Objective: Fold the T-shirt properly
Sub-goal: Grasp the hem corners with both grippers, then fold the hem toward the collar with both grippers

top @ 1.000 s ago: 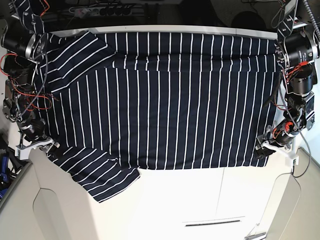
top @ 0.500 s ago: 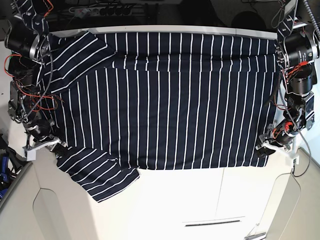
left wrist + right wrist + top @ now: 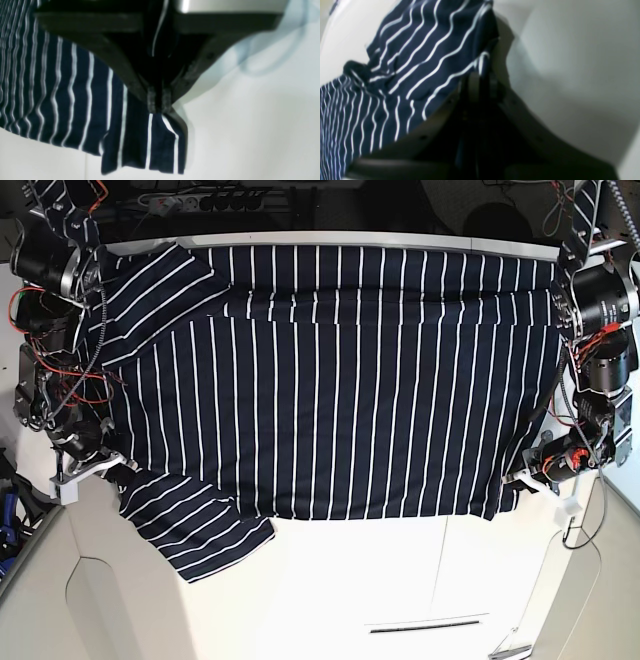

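Gripping: both arms hold the T-shirt at opposite ends of its near side edge, one each side of the white worktop.
T-shirt position: spread flat across the far half of the worktop, stripes running front to back in the base view; its far edge sits at the worktop's back edge.
Near side edge: straight line across the middle of the worktop, between the two grippers.
Sleeves: one sleeve sticks out past the near side edge toward the front, base-view left; the other lies at the far left corner, stripes angled.
Left gripper: jaws clamped on the hem corner at base-view right. Wrist view shows the tips pressed together with fabric between them and a small flap of T-shirt sticking out beyond.
Right gripper: jaws clenched on the fabric edge at base-view left, just where the near sleeve meets the body. Wrist view is blurred, but the tips are tight together with striped cloth bunched just past them.
Fabric near right gripper: rumpled, wavy stripes, a dark fold at the edge.
Fabric near left gripper: mild ripples, lying on the worktop.
Height at grips: cannot tell whether the corners are lifted or still touching.
Label inside neck: not visible.
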Robot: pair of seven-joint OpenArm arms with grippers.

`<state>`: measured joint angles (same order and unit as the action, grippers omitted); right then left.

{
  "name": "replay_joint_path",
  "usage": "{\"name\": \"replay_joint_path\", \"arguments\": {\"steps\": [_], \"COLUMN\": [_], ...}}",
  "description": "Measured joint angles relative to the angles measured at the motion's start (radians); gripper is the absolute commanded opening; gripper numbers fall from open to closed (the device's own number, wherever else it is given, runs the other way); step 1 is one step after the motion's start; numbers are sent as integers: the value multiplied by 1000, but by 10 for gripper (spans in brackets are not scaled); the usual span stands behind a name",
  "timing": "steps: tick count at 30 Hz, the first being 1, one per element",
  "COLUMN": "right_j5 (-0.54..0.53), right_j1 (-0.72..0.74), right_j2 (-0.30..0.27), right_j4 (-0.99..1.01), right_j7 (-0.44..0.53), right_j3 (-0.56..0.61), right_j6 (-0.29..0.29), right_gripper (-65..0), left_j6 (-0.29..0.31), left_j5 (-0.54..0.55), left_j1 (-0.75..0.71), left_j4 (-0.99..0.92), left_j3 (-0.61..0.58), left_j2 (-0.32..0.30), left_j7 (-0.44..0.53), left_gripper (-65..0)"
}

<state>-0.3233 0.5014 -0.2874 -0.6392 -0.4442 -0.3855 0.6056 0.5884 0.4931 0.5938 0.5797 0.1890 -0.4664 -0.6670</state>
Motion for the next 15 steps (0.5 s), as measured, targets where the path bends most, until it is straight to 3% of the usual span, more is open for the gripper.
{"name": "replay_joint_path", "arguments": {"steps": [6,10,12,15], "right_j5": [-61,-140,-194,-221], "right_j1": [-9,-11,-28,-82], "right_j2": [0,-4,-10,-14], "right_j4": [-113,-190,-237,-319], "right_j7": [-164,-265,-296,-310], "right_j3": [2,2,2,2], "right_j6": [-6,-6,-5,-6], "right_gripper": [-650,-650,-650,-650], "left_j6": [46,55,90,94], "left_j5": [132,203,258,333], "left_j1": [16,17,16,16], "left_j4": [64,105,107,107], "left_j3": [0,0,0,-2], "left_j2": [-53,-80,-86,-102], "left_j7": [-86,-206,-275,-354], "left_gripper": [-650,-650,-650,-650]}}
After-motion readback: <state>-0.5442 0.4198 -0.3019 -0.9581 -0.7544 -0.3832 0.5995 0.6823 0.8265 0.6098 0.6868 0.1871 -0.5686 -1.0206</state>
